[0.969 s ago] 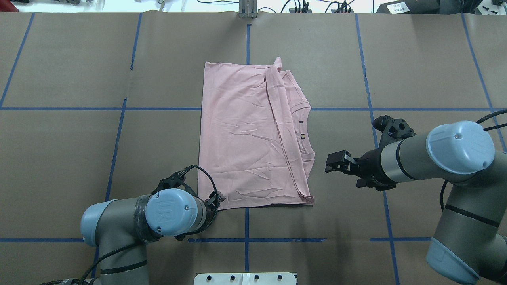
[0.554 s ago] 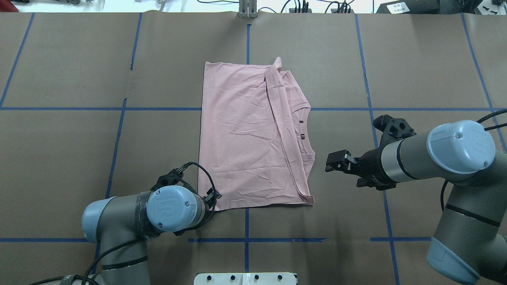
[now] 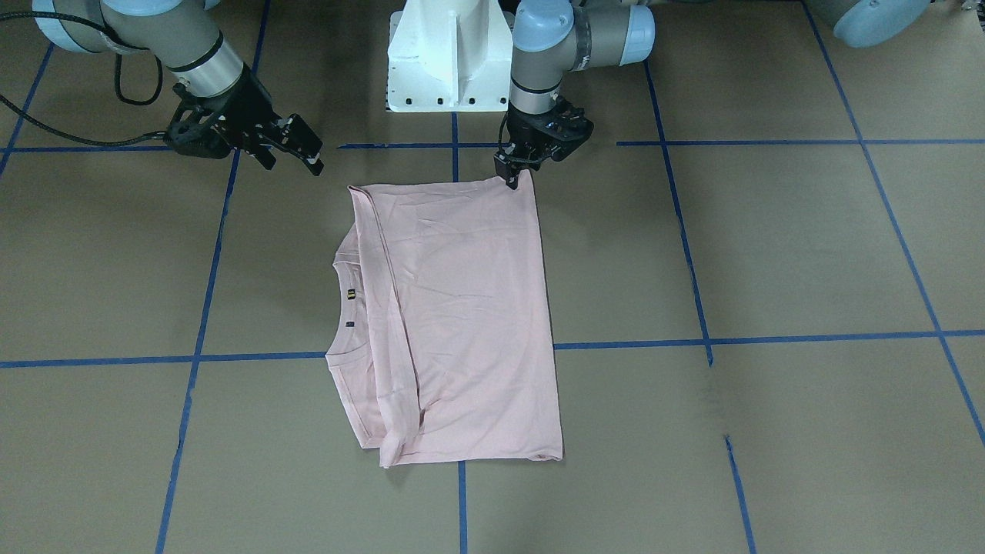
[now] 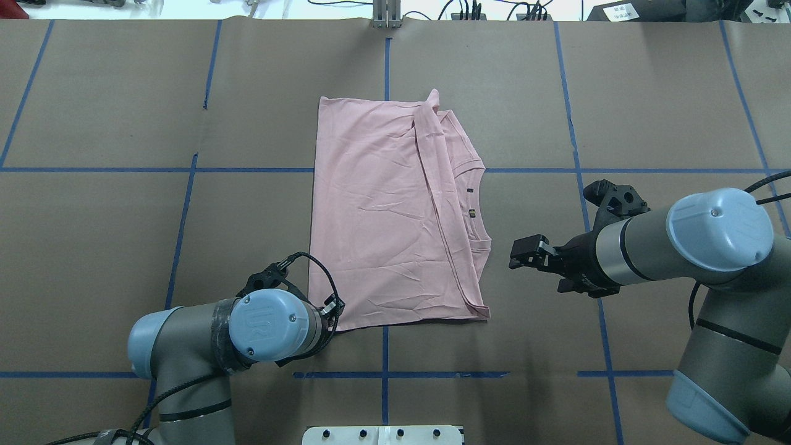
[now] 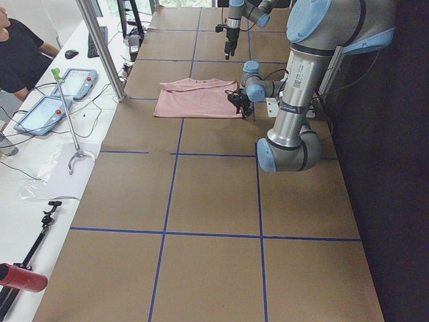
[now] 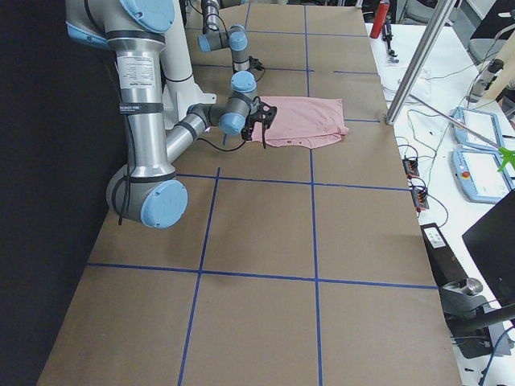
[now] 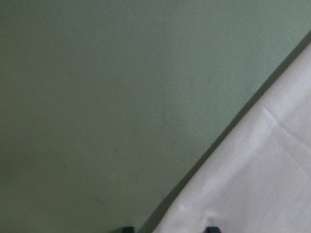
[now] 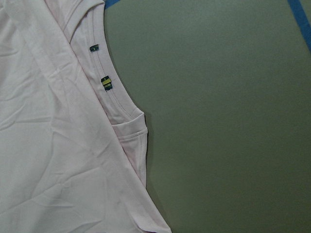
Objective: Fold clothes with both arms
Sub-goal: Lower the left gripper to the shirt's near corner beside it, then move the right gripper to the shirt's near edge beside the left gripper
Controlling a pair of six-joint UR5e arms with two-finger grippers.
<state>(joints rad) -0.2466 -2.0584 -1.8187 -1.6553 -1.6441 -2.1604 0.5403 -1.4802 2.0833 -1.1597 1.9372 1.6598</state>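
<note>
Shirt [image 4: 383,216] is lying flat in the middle of the brown-paper tabletop [image 4: 93,259]. It's already doubled into a tall rectangle, with the collar [image 8: 114,92] edge facing the right arm [image 4: 642,241] and a long flap [image 4: 435,185] laid over that side. It's thin pale pink jersey, soft and floppy, with basically no weight and light creases all over. My guess is it'll sag the second 1 corner comes up, and it'll slide easily on the paper. The ribbed collar looks like the only slightly firmer bit. Best places to grab, I reckon, are the corners and outer edges, 1 per hand, so the layers lift together instead of peeling apart. Left hand [image 3: 512,178] is right down on the shirt corner nearest the robot on its left. The wrist cam shows 2 dark fingertips [image 7: 210,228] with the cloth edge running between them, but I honestly can't tell if it's pinching or just parked there. Right hand [image 4: 522,252] hangs just beside the collar edge, not touching, fingers apart and holding nothing. Blue tape lines [image 4: 123,169] grid the paper around it all.
</note>
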